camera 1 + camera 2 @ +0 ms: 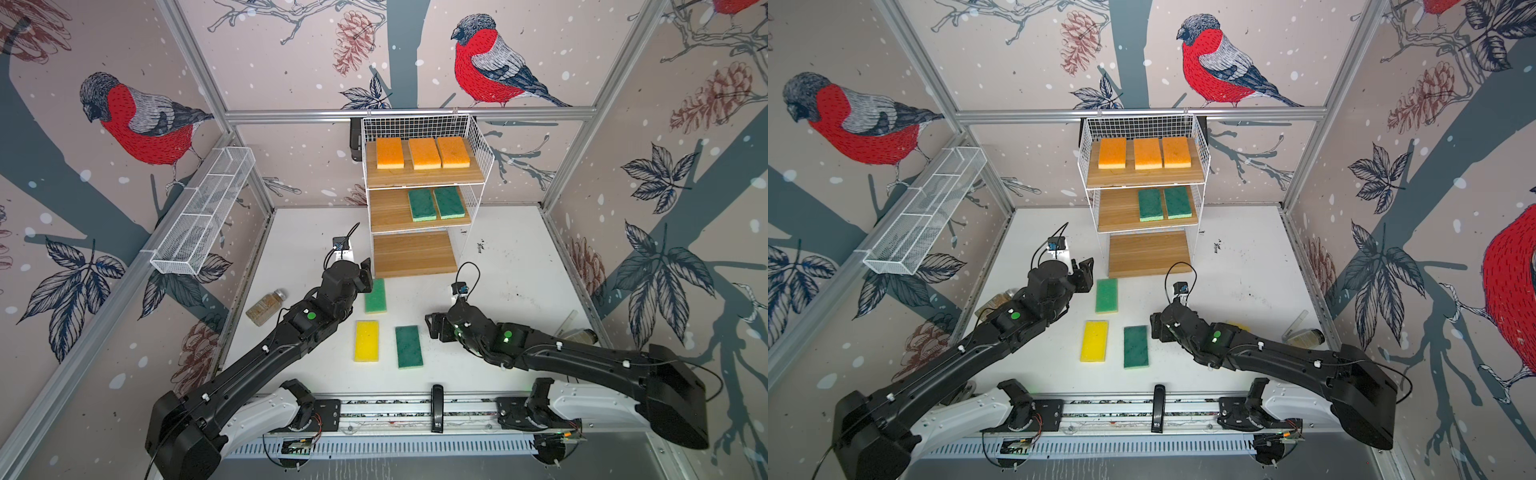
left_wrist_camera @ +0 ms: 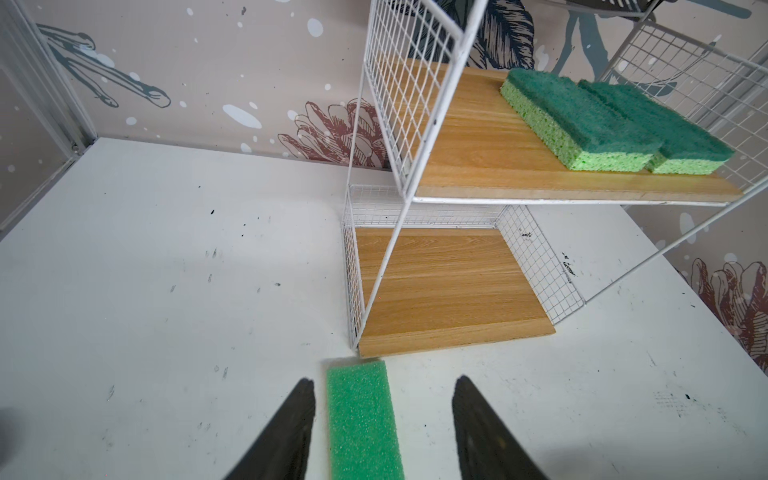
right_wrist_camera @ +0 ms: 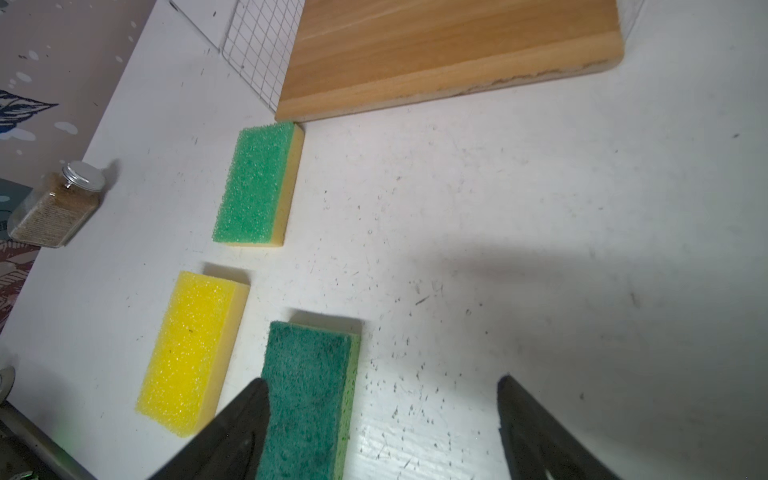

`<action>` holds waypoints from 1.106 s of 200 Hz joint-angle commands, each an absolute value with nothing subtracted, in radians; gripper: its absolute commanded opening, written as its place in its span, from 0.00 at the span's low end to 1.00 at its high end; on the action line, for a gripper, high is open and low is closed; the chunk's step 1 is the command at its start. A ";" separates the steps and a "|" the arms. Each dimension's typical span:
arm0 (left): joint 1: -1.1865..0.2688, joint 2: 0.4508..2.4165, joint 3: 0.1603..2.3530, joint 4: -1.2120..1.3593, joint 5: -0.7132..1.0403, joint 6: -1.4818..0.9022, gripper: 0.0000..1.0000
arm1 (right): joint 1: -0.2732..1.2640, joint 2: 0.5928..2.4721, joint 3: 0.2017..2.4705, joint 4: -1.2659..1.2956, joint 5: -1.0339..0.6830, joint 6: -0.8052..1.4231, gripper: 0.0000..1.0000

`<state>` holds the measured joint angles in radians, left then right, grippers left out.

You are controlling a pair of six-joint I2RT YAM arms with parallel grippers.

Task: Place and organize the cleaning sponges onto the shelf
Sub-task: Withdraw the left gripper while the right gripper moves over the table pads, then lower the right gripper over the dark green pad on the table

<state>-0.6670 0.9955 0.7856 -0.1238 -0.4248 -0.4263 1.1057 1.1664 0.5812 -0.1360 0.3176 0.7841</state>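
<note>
In both top views the white wire shelf with wooden boards (image 1: 411, 253) is carrying three orange sponges (image 1: 424, 153) and two dark-green scouring sponges (image 1: 422, 204). Left wrist: my left pincer (image 2: 383, 379), jaws apart, is straddling a light-green sponge (image 2: 361, 419) on the table (image 2: 166, 270). Right wrist: my right pincer (image 3: 383, 379) is gaping beside a loose dark-green sponge (image 3: 309, 390) and a yellow sponge (image 3: 191, 353).

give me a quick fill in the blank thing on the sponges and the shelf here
1. The top board of the shelf holds ___ orange sponges.
2. The middle board carries two sponges, both ___.
3. The only bare board is the ___ one.
4. The yellow sponge lies on the ___, beside a dark green sponge.

Missing words: three, green, bottom, table.
</note>
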 commanded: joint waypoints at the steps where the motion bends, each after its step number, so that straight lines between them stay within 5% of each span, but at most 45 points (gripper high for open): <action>1: -0.660 0.975 0.772 -0.158 -0.429 -0.461 0.56 | 1.151 1.194 0.593 -0.155 0.358 0.841 0.86; 94: -0.631 0.828 0.700 -0.222 -0.412 -0.508 0.61 | 1.368 1.435 0.754 -0.274 0.392 0.891 0.90; 221: -0.603 0.770 0.686 -0.237 -0.377 -0.486 0.66 | 1.439 1.638 0.919 -0.429 0.309 0.959 0.92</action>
